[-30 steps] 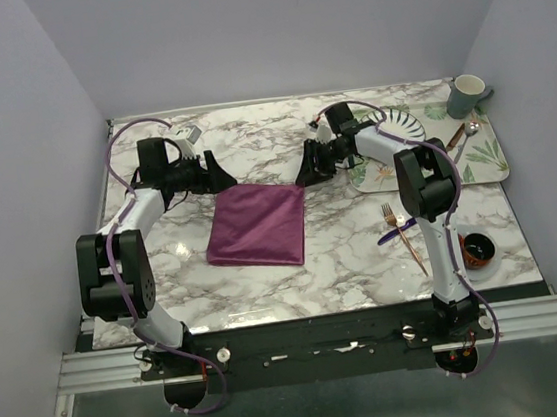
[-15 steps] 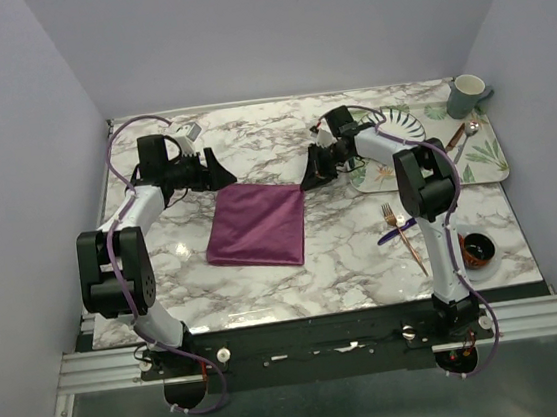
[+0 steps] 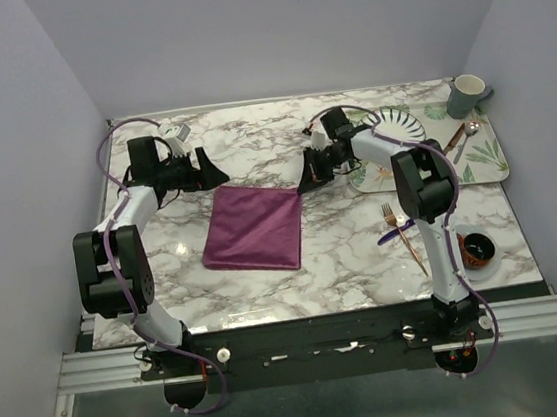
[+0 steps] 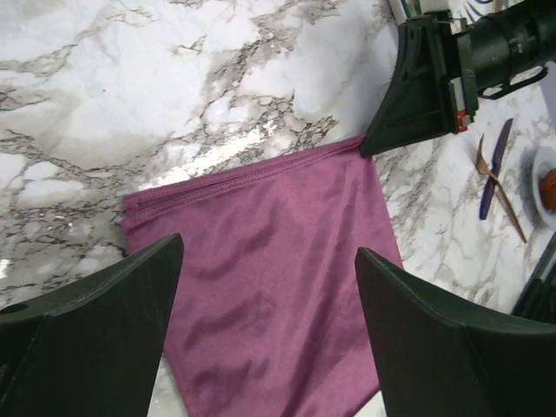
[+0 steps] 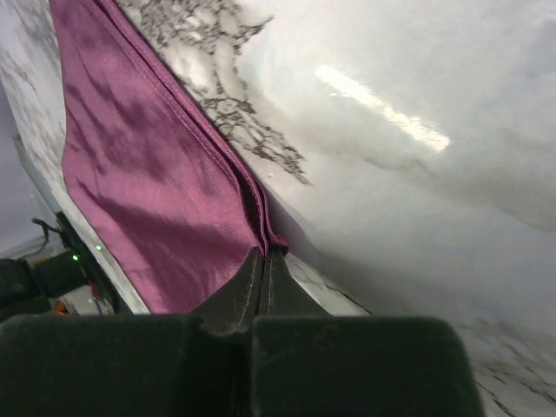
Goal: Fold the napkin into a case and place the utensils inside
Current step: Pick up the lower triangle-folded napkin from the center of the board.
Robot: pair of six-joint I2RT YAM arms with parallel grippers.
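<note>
Plum-purple and shiny, folded to a rough square of several layers: napkin (image 3: 252, 230), flat on the marble worktop (image 3: 250, 136), stretching from both sets of fingers back toward the arm bases.

Right fingers (image 3: 309, 170) clenched on the napkin's far right corner. Seen from the right wrist as two dark tips pressed together, with the stacked cloth edges pinched between them and the rest of the cloth running away along the worktop to their left.

Left fingers (image 3: 208, 166) released, spread wide, poised over the far left corner and touching nothing. From the left wrist, purple cloth filling the gap between them, that corner just ahead of one tip, the right fingers directly across at the opposite corner.

Copper fork (image 3: 408, 244) and dark blue knife (image 3: 398, 232) crossed and touching on bare worktop, well apart from the napkin, off to the outer side of the right fingers and nearer the bases. Just past them, close to the near edge, a small dark bowl (image 3: 477, 248).

Behind the right fingers, a striped plate (image 3: 400, 126) on a leaf-patterned tray (image 3: 486, 160), with a spoon (image 3: 472, 129) lying on the tray and a grey mug (image 3: 464, 97) at its far corner.
</note>
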